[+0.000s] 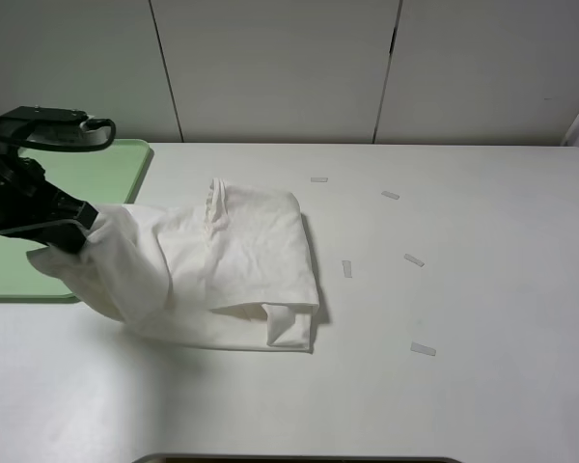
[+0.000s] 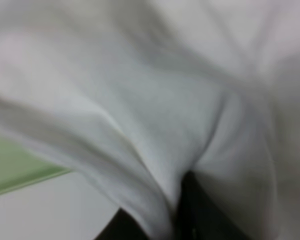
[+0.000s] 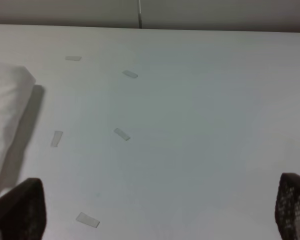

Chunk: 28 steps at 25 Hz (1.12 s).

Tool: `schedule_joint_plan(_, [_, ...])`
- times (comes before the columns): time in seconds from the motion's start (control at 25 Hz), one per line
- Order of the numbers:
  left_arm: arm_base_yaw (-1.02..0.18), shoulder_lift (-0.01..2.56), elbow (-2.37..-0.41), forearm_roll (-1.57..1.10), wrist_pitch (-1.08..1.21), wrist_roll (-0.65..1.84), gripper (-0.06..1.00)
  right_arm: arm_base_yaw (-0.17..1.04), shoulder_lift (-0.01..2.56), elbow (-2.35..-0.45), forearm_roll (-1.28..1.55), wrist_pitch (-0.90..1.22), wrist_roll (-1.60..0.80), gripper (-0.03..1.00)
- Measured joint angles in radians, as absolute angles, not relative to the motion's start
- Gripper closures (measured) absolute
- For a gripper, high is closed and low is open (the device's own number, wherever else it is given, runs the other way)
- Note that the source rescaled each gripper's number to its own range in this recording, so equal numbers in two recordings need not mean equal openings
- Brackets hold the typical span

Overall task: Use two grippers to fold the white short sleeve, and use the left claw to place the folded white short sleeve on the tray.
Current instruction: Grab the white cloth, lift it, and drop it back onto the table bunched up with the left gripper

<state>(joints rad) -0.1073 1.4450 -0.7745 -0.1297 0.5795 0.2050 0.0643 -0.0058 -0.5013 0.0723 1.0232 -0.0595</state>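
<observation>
The white short sleeve (image 1: 222, 270) lies folded on the table, and its left end is lifted and pulled toward the tray (image 1: 116, 164). My left claw (image 1: 85, 230) is shut on that raised end, just above the tray's right edge. White cloth (image 2: 155, 110) blurs across the left wrist view, with a dark finger (image 2: 192, 215) showing under it and a strip of green tray (image 2: 15, 172) beside it. My right gripper (image 3: 157, 212) stands open over bare table, right of the shirt's edge (image 3: 5, 105), holding nothing. It is outside the exterior view.
Several small white tape strips (image 1: 413, 259) dot the table right of the shirt; the right wrist view also shows them (image 3: 121, 134). The pale green tray sits at the far left of the table. A panelled wall (image 1: 386, 68) runs along the back.
</observation>
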Motion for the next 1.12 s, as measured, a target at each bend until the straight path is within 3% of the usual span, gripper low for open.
schedule_joint_plan(0.44, [-0.31, 1.445, -0.838, -0.299, 0.567, 0.349, 0.86, 0.064, -0.006, -0.501, 0.072, 1.023, -0.059, -0.03])
schedule_joint_plan(1.12, [-0.467, 1.708, -1.126, -0.406, 0.654, 0.387, 0.86, 0.064, -0.006, -0.501, 0.072, 1.023, -0.059, -0.03])
